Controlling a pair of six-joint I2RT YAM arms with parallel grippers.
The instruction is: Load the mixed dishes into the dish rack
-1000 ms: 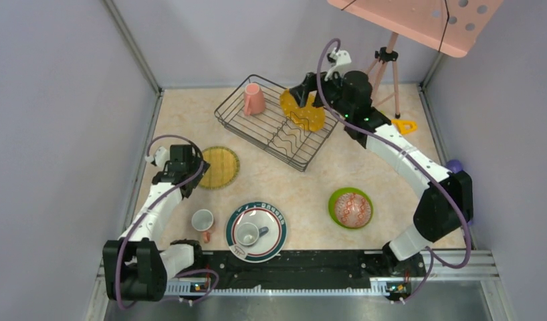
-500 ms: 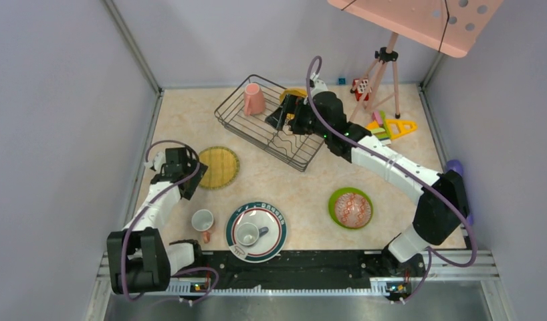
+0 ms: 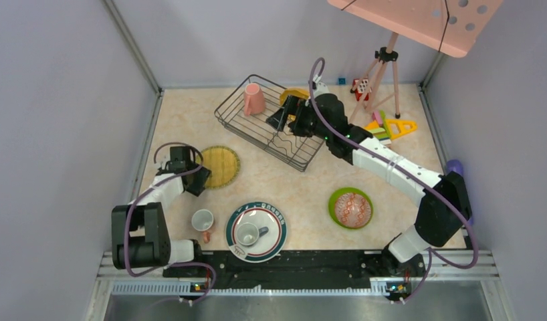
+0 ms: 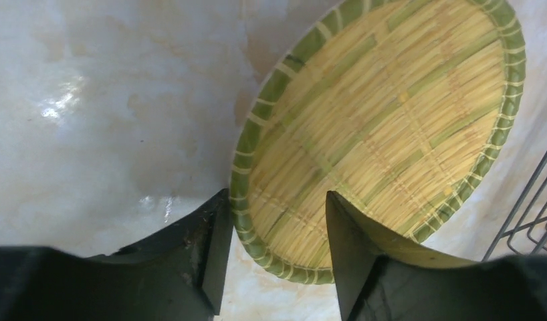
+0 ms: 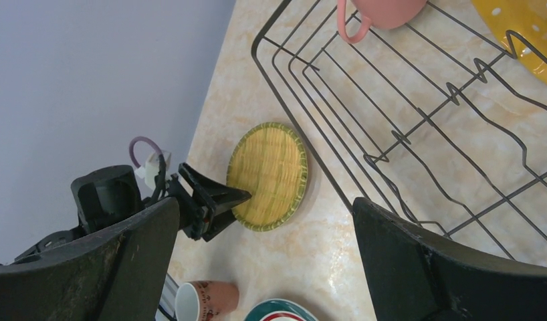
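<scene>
The dish rack [image 3: 274,127] stands at the back with a pink mug [image 3: 253,99] and the yellow dotted plate [image 3: 297,94] in it. My right gripper [image 3: 279,115] hovers open and empty over the rack [image 5: 404,100]. The olive-yellow plate [image 3: 222,166] lies flat left of the rack. My left gripper [image 3: 198,178] is open at its near-left rim [image 4: 274,257]: one finger [image 4: 354,257] is over the plate [image 4: 384,127], the other [image 4: 207,257] is outside it. A green-rimmed white plate [image 3: 274,217] bears a small white cup [image 3: 248,234]. A second pink mug [image 3: 204,221] stands upright. A lime green plate [image 3: 334,200] holds a patterned bowl [image 3: 353,209].
Colourful toy blocks [image 3: 389,125] and a tripod [image 3: 384,67] stand right of the rack. Grey walls close in the table on three sides. The right wrist view shows the left gripper [image 5: 210,200] at the olive-yellow plate [image 5: 267,175] and the upright mug [image 5: 207,299].
My right gripper let go of the yellow dotted plate in the rack and moved toward the front and slightly left over the rack, open. My left gripper moved right up to the olive-yellow plate's rim.
</scene>
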